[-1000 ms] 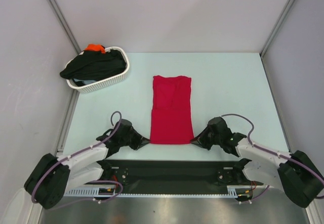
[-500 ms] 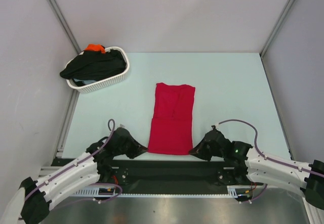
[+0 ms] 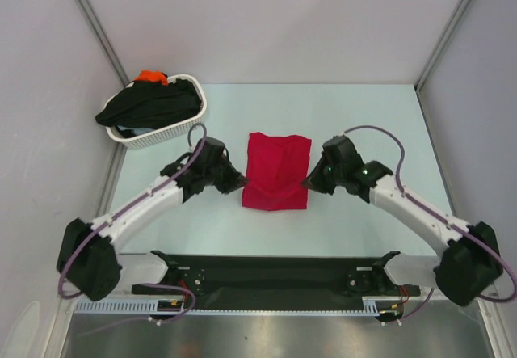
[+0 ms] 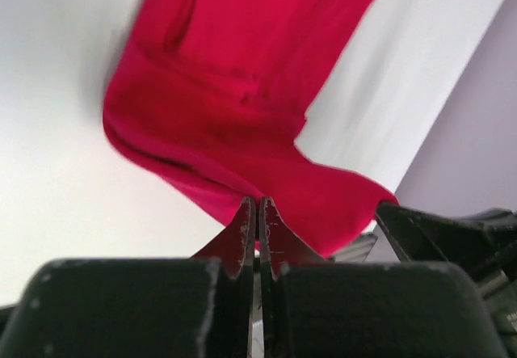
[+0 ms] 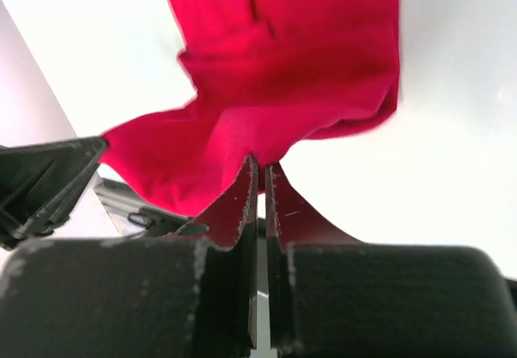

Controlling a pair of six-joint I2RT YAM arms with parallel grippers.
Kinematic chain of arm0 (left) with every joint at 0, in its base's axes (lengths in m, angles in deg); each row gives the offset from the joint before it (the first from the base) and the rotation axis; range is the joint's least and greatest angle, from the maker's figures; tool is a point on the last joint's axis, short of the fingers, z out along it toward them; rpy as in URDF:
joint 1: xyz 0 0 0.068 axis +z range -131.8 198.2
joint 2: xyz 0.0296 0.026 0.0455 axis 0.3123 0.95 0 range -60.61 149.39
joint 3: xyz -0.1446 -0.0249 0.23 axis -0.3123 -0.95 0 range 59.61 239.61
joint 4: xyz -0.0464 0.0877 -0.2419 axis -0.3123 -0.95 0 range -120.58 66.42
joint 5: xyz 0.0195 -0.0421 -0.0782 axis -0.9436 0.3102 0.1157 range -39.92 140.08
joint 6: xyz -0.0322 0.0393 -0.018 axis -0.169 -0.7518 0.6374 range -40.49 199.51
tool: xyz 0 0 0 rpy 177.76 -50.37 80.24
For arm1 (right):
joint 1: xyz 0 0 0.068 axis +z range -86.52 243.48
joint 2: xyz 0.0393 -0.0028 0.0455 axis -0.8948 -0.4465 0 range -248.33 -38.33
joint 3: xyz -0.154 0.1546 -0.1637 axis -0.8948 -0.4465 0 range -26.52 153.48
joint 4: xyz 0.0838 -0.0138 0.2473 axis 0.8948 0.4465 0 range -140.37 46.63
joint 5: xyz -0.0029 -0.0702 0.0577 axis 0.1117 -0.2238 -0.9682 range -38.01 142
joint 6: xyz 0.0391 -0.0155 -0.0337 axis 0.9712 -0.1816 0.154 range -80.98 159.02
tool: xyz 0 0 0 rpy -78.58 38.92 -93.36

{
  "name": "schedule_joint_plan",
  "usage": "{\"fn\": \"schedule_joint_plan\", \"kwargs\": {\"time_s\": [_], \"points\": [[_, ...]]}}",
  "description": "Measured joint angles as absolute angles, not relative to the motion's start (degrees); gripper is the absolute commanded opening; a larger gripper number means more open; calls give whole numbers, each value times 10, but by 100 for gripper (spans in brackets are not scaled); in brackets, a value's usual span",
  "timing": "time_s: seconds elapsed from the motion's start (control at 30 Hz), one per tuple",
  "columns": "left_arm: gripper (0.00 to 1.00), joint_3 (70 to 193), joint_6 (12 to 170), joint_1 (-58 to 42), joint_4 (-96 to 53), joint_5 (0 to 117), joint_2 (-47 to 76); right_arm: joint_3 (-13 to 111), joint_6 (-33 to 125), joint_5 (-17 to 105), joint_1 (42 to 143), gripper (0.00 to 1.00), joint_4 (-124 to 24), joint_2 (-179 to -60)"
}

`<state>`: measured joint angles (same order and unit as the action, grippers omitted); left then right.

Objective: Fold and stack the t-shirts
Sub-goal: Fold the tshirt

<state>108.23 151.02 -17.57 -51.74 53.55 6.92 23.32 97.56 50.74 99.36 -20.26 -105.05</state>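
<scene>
One pale tabletop [image 3: 363, 212] carries everything here, and two white-and-black robot arms reach over it from the near edge, one on each side. One crimson red cloth t-shirt [image 3: 276, 172] lies at the middle of the tabletop between them, its near part raised and doubled toward its far part, the cloth sagging between the two grips. One white woven plastic basket [image 3: 174, 128] stands at the far left corner, well apart from the red shirt; it holds one black cloth t-shirt [image 3: 149, 103] draped over its rim and one orange cloth t-shirt [image 3: 151, 76] showing behind it. The left end effector [image 4: 258, 212] is closed, pinching the red shirt's left edge; the right end effector [image 5: 259, 172] is closed on its right edge.
</scene>
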Motion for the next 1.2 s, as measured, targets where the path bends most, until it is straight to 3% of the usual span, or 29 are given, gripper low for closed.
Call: {"fn": "schedule_joint_plan", "kwargs": {"time_s": [0.4,0.7,1.2], "points": [[0,1311,1415,-38,-483,640,357,467,842,384,858,0,-173,-1333],[0,1449,1402,-15,-461,685,477,617,805,331,814,0,-144,-1454],[0,1485,1405,13,-438,709,561,696,790,270,756,0,-127,-1580]]}}
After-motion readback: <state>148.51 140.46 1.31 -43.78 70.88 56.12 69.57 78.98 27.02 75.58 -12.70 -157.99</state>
